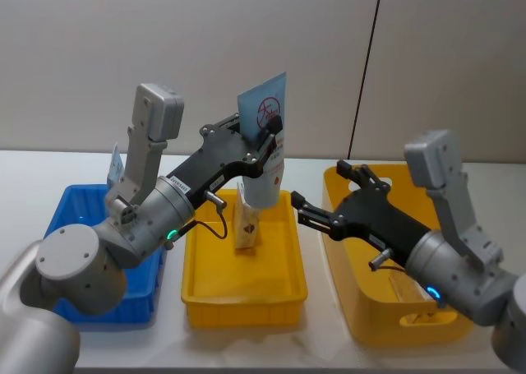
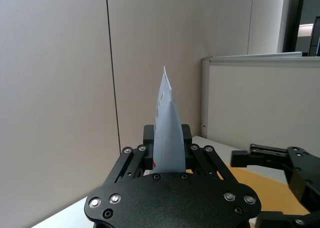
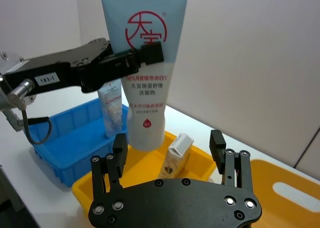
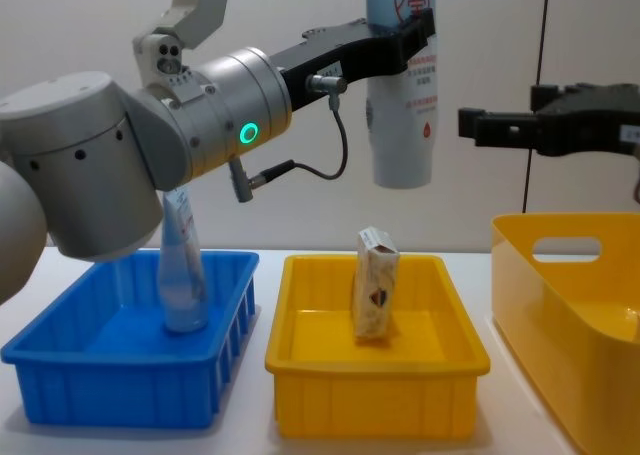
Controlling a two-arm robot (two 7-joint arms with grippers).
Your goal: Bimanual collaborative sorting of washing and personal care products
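One tube [image 1: 261, 181] hangs in the left claw [image 1: 271, 140].

Squeeze tubes, pale blue-white with a red round logo — two: the raised tube [image 4: 402, 105] above the middle yellow bin [image 4: 370, 407], and the standing tube [image 4: 180, 275] in the blue bin [image 4: 120, 387] to its left. Beige crinkled packs — one clearly counted: the beige pack [image 4: 374, 283], upright inside the middle yellow bin. Bins: three, one blue and two yellow, with the larger yellow bin [image 4: 540, 275] to its right.
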